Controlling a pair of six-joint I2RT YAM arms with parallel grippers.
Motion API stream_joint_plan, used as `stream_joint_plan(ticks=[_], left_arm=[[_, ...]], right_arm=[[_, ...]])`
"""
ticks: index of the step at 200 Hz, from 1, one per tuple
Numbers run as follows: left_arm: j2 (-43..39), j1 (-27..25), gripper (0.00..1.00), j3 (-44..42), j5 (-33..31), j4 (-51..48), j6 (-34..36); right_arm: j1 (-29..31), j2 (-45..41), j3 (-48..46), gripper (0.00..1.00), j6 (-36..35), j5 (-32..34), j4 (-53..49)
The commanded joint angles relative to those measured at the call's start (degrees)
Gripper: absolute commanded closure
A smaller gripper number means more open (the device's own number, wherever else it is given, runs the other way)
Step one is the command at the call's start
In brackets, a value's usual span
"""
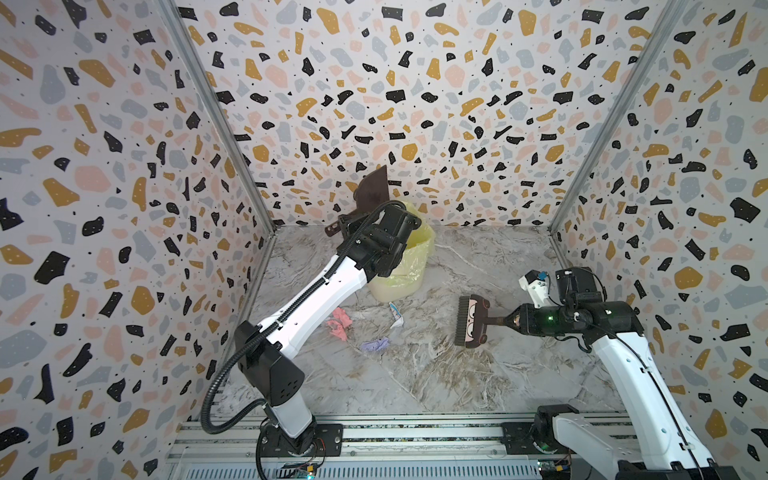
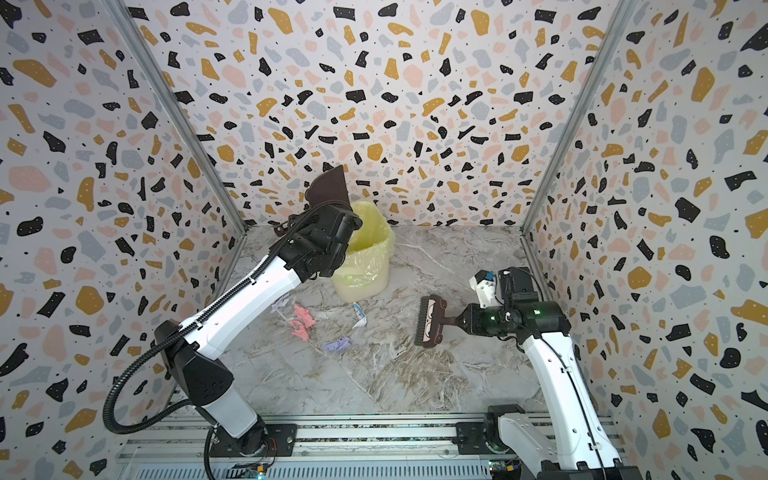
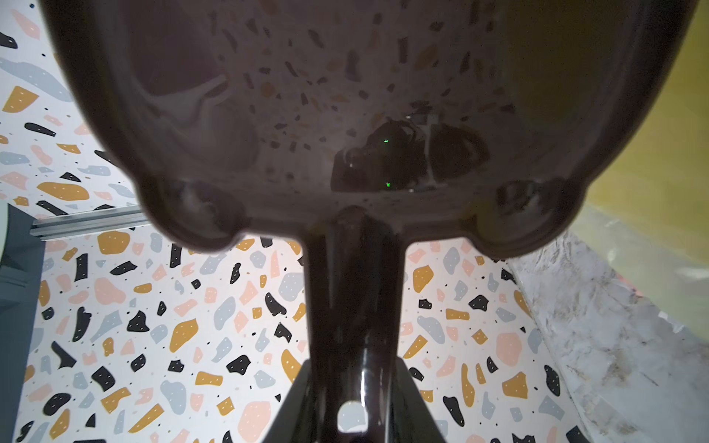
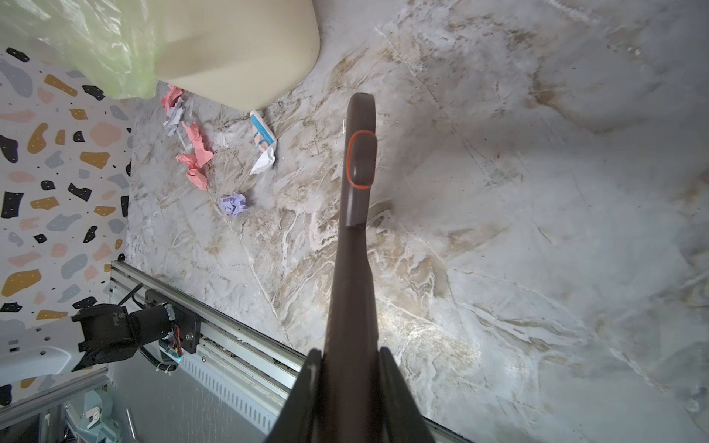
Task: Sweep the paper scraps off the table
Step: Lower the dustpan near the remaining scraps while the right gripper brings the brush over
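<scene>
1. My right hand (image 4: 349, 377) is pressed together on the handle of the brush (image 1: 471, 320). In both top views the handle runs along the 3-to-9 line, with the head at the 9 o'clock end and the bristles facing 9 o'clock.
2. My left hand (image 3: 353, 387) pinches the stem of the dustpan (image 1: 374, 189), which is raised in the air by the back wall, above the bin (image 2: 365, 270) (nowhere near the worktop).
3. The paper scraps (image 2: 302, 322) lie on the worktop (image 1: 436, 374) at 9 o'clock from the brush head, with bare marble between, and the bin stands at their 12 o'clock.
4. The blue-and-white scrap (image 1: 397, 319) is nearest the bristles and the lilac scrap (image 1: 376, 344) sits toward 8 o'clock. The pink scraps (image 1: 338, 326) are farthest, just beside my left forearm.
5. The bristle row runs 12 to 6, square across the line to the scraps, so I judge that a straight push toward 9 o'clock would meet them broadside.
6. My right hand is the nearer one. The dustpan would first have to come down on the 9 o'clock side of the pile (mouth facing 3 o'clock, I'd say).
7. I cannot tell whether the bristles touch the worktop.
</scene>
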Motion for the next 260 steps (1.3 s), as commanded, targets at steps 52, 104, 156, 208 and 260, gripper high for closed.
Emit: stream_joint_plan(ticks=[52,104,156,208,260], left_arm=[[-9.2,-1.0,1.0,3.1,14.5,-11.7,-27.5],[-21.2,-1.1,1.0,-6.9,26.7,-9.3,-36.9],[-29.8,-1.1,1.0,-15.3,34.8,-9.3,-44.0],[-35.3,-1.1,1.0,-19.8,39.4,-11.5,-48.2],[-36.0,-1.1,1.0,-20.1,40.4,-12.0,-48.2]], right_arm=[[13.3,-2.8,-4.2,1.0,13.8,-0.8,12.4],[27.0,-1.6,-8.8,1.0,25.5,-0.4,28.0],[37.1,4.1,-14.9,1.0,37.3,0.2,50.4],[41.8,14.8,-15.4,1.0,42.8,2.7,64.9],[41.8,22.3,-14.2,1.0,45.7,4.9,68.6]])
